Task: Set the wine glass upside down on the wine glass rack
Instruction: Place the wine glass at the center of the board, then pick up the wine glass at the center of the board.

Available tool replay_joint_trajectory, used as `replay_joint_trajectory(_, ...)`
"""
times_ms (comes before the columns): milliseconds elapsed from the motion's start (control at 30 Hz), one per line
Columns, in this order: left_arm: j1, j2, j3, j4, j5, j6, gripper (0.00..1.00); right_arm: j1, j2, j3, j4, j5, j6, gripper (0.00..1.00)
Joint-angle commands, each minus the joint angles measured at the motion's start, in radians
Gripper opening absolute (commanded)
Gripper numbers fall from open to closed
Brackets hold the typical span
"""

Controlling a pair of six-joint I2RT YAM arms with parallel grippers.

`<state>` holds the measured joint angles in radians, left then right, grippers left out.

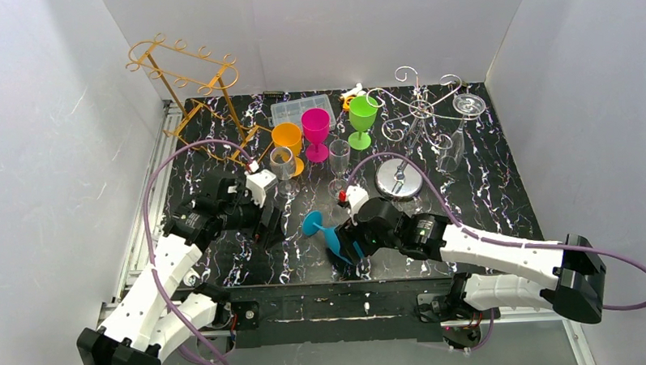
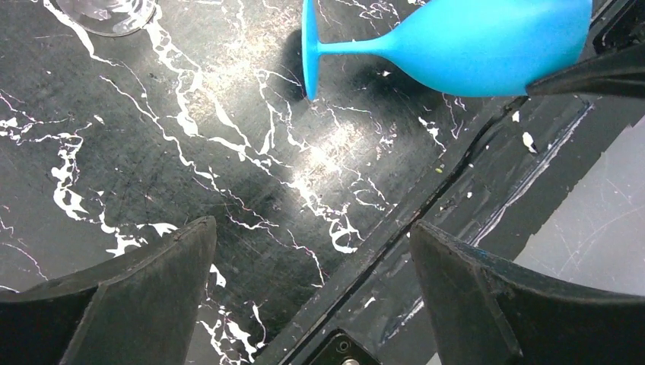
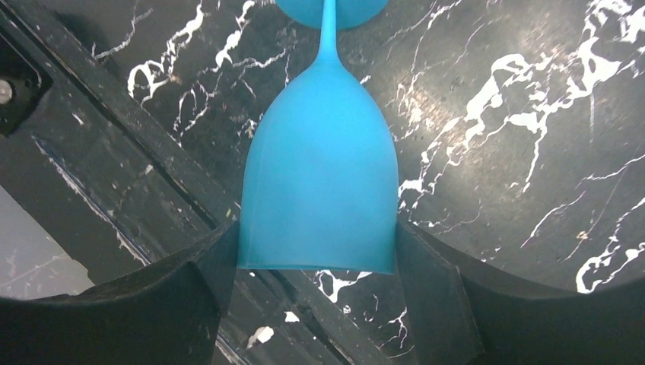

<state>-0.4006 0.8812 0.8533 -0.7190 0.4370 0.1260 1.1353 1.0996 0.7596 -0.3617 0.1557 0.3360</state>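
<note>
While right hand (image 3: 318,255) pinches blue wine glass (image 3: 319,175) by bowl, stem pts upper left in top view; silver rack (image 1: 418,106) upper right; left hand (image 2: 312,228) spread, empty.

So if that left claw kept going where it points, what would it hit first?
Probably the table, near its front edge. The open left gripper has only tabletop ahead; the blue glass sits off to the side, though depth is hard to judge.

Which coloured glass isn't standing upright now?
The blue glass, tipped sideways, bowl clamped in the right gripper; the orange glass, pink glass and green glass stand upright farther back.
</note>
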Motion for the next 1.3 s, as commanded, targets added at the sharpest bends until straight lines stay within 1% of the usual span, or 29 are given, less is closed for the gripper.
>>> replay_joint_trajectory(0, -0.011, 0.015, -0.040, 0.112, 0.015, 0.027, 0.98, 0.032, -0.006, -0.036, 0.038, 0.009, 0.043, 0.74)
replay_joint_trajectory(233, -0.109, 0.113, -0.052, 0.187, -0.040, 0.116, 0.98, 0.080, 0.080, -0.045, 0.030, 0.002, 0.063, 0.79)
replay_joint_trajectory(400, -0.157, 0.163, -0.042, 0.192, -0.064, 0.185, 0.98, 0.083, 0.108, -0.048, 0.034, 0.024, 0.058, 0.89)
replay_joint_trajectory(533, -0.159, 0.160, -0.041, 0.188, -0.065, 0.181, 0.98, 0.083, 0.165, -0.023, 0.022, 0.030, 0.051, 0.98)
replay_joint_trajectory(767, -0.159, 0.040, -0.084, 0.192, -0.052, 0.150, 0.98, 0.083, 0.283, 0.049, -0.002, 0.016, 0.016, 0.99)
replay_joint_trajectory(1133, -0.159, -0.017, -0.081, 0.155, -0.074, 0.146, 0.98, 0.083, 0.447, 0.128, -0.005, -0.020, -0.036, 0.98)
replay_joint_trajectory(1200, -0.159, -0.022, -0.077, 0.147, -0.077, 0.143, 0.98, 0.082, 0.447, 0.130, 0.000, -0.026, -0.038, 0.96)
replay_joint_trajectory(1267, -0.159, -0.031, -0.076, 0.145, -0.078, 0.144, 0.98, 0.081, 0.425, 0.129, 0.001, -0.017, -0.038, 0.88)
